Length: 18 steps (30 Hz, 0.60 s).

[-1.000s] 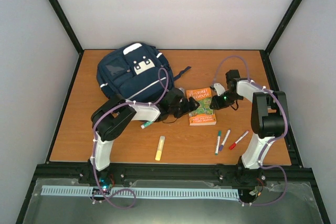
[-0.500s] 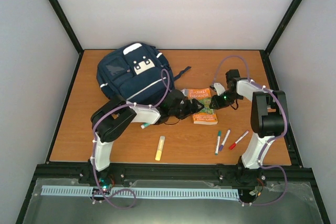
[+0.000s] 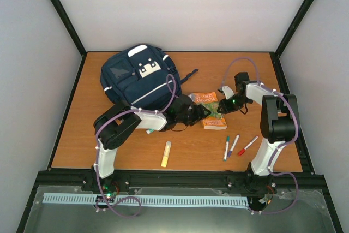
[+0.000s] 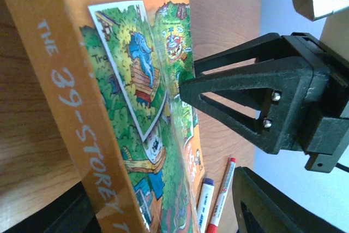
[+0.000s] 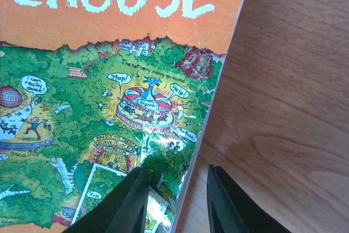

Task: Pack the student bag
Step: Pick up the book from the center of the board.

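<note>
The navy student bag (image 3: pixel 136 77) lies at the back left of the table. An orange-and-green book (image 3: pixel 211 111) lies right of it, tilted with its spine side raised. My left gripper (image 3: pixel 199 114) is open around the book's spine end (image 4: pixel 163 211); the spine leans on the lower-left finger (image 4: pixel 65 214) and the other finger (image 4: pixel 272 205) stands apart from the cover. My right gripper (image 3: pixel 227 105) is open and straddles the book's right edge (image 5: pixel 174 205), one finger (image 5: pixel 128 203) over the cover (image 5: pixel 109 107) and one over the table. Its fingertip touches the cover in the left wrist view (image 4: pixel 245 99).
A green marker (image 3: pixel 226 147), a purple marker (image 3: pixel 234 145) and a red marker (image 3: pixel 247 145) lie in front of the book. A yellow highlighter (image 3: pixel 166 154) lies front centre. A green-capped pen (image 3: pixel 150 130) pokes out under my left arm. Bag straps (image 3: pixel 188 75) trail towards the book.
My left gripper has pushed right against the book. The book's spine side has risen and the book's front end has shifted a little to the right. My right gripper has stayed at its right edge.
</note>
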Each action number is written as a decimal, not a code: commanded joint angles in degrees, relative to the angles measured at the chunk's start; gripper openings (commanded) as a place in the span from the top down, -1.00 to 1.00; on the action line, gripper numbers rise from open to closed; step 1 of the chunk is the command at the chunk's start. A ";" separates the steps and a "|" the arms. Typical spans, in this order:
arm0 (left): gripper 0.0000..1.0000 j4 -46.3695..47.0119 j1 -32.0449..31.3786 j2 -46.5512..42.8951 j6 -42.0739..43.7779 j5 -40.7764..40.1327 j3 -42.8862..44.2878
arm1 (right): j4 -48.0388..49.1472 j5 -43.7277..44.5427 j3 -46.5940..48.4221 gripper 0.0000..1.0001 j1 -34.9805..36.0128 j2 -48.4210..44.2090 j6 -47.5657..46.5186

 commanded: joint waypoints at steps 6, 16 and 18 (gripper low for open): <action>0.00 6.16 -1.11 -2.69 -1.01 0.15 -0.14 | -0.62 4.07 -3.63 0.26 1.66 4.77 0.06; 0.49 1.86 -0.96 -6.87 4.67 -0.64 -1.80 | -1.26 1.60 -3.67 0.06 -2.09 -2.11 1.41; 0.60 -0.82 -0.71 -9.20 7.27 -0.65 -1.80 | -1.83 0.47 -3.54 0.00 -4.01 -6.77 1.24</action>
